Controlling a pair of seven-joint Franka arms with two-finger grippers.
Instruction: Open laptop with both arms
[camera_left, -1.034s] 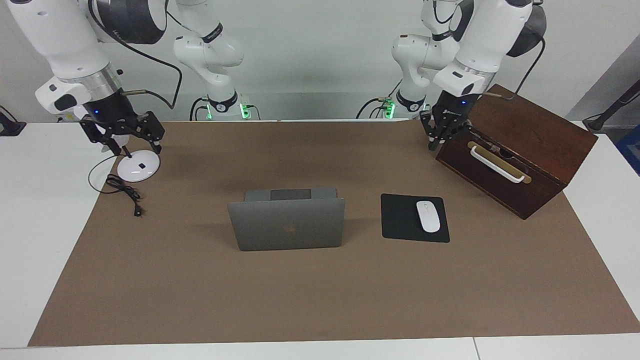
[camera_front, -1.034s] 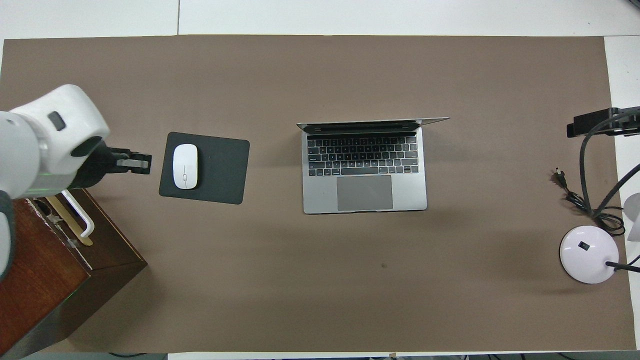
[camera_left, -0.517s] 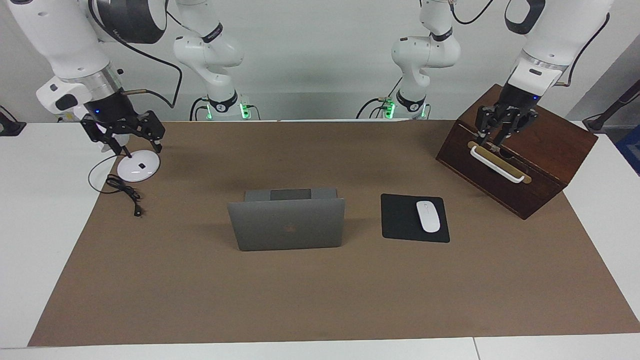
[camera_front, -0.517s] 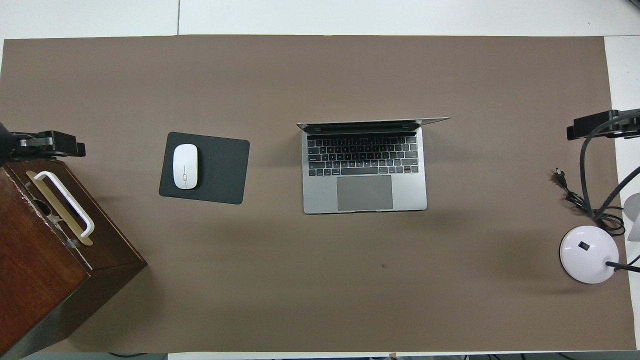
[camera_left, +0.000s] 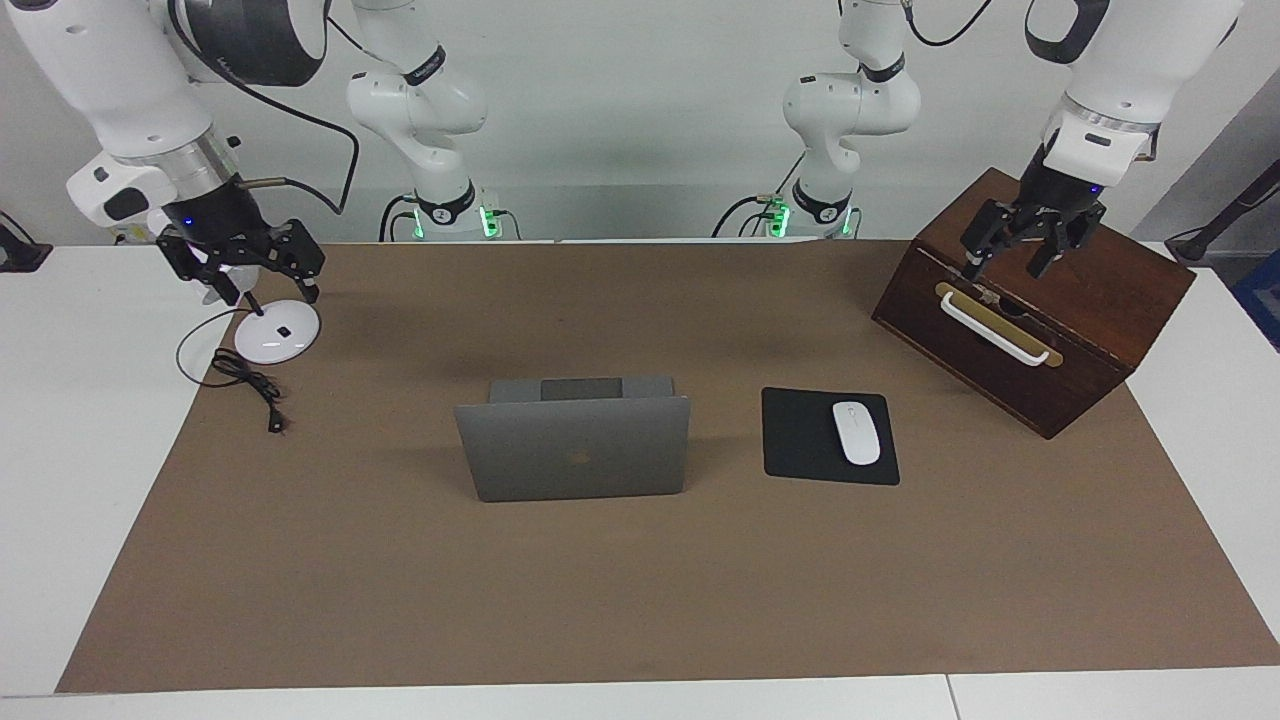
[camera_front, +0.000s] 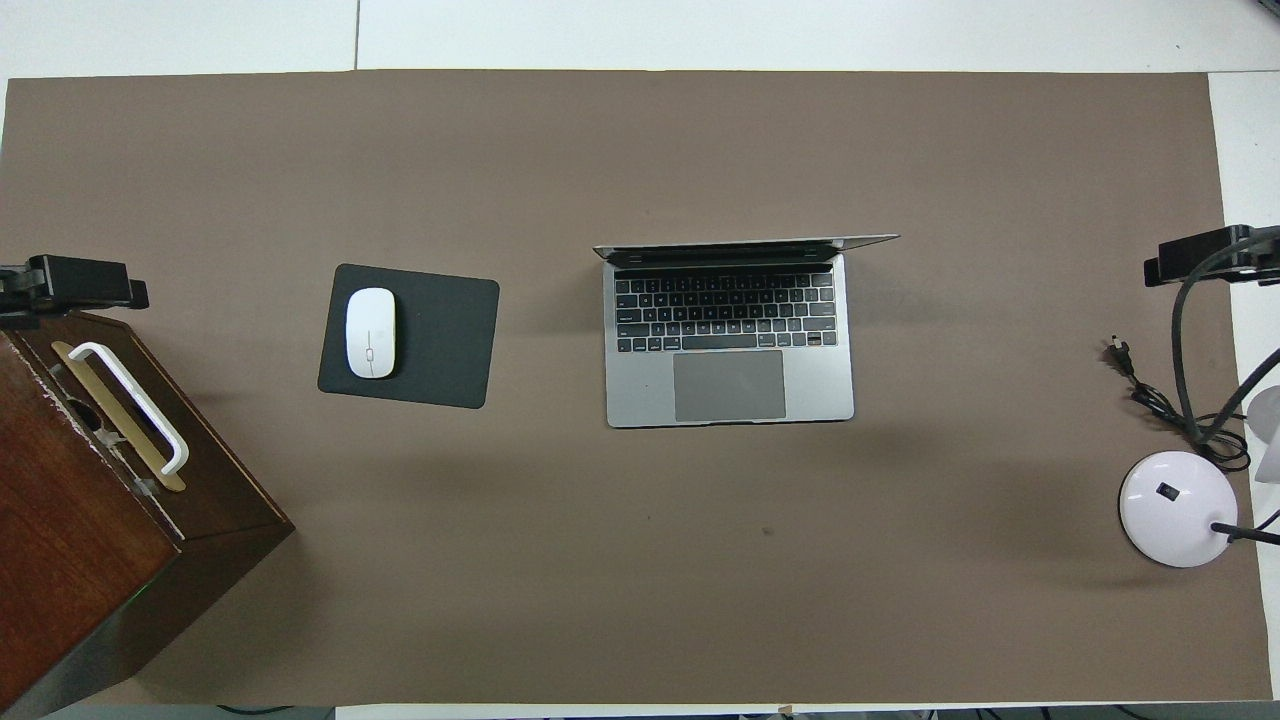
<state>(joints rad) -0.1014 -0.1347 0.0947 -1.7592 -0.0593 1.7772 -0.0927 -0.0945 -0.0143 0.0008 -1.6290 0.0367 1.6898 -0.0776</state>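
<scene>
At mid-surface the laptop (camera_left: 573, 447) stands open. Left gripper (camera_left: 1022, 256) hovers over the wooden box (camera_left: 1040, 300), jaws wide. Right gripper (camera_left: 262, 282) hangs near the lamp, jaws wide.

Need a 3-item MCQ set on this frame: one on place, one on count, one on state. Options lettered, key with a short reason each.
1. Where is the left gripper?
A. over the wooden box
B. over the keyboard
C. on the mouse

2. How many mice lie on the black mousepad?
A. none
B. one
C. two

3. What state is the laptop in?
A. shut flat
B. lid standing open
C. held by both grippers

Key:
1 A, it hangs over the box above the white handle.
2 B, a single white mouse lies there.
3 B, the overhead view shows the keys bare and the lid raised; the right gripper is off to the right, away from it.
</scene>
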